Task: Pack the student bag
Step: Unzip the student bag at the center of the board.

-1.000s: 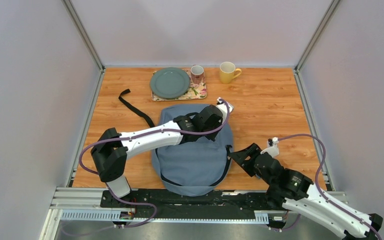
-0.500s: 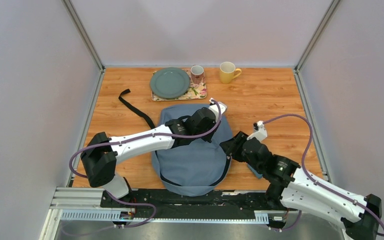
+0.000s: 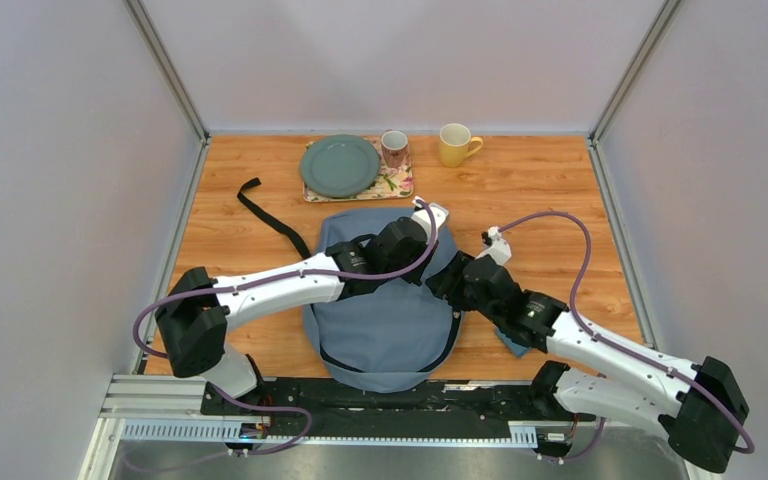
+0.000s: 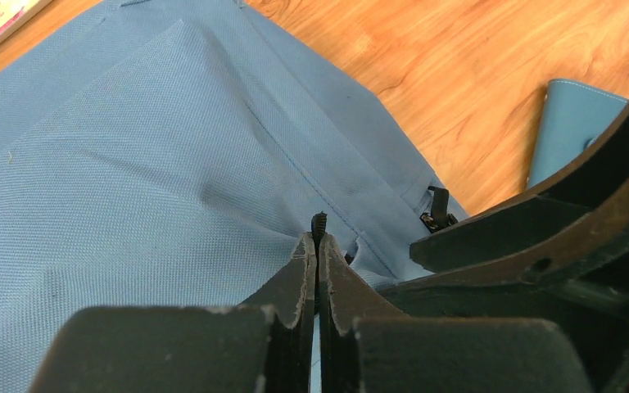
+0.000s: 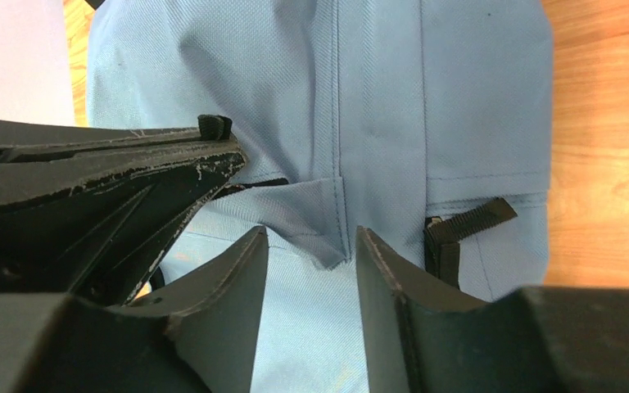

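Left end effector pinches the student bag.

Soft grey-blue fabric backpack: plain weave, stitching in the same tone. Its long webbing strap is black. Small black ribbed tab sits between the black left fingers. Right fingers are black, scuffed pale at the edges. Table: orange-brown wood grain. Round ceramic plate is grey-green. Flat tray: floral print on cream. Handled mug is yellow. Arm shells white, joints black, cables purple.
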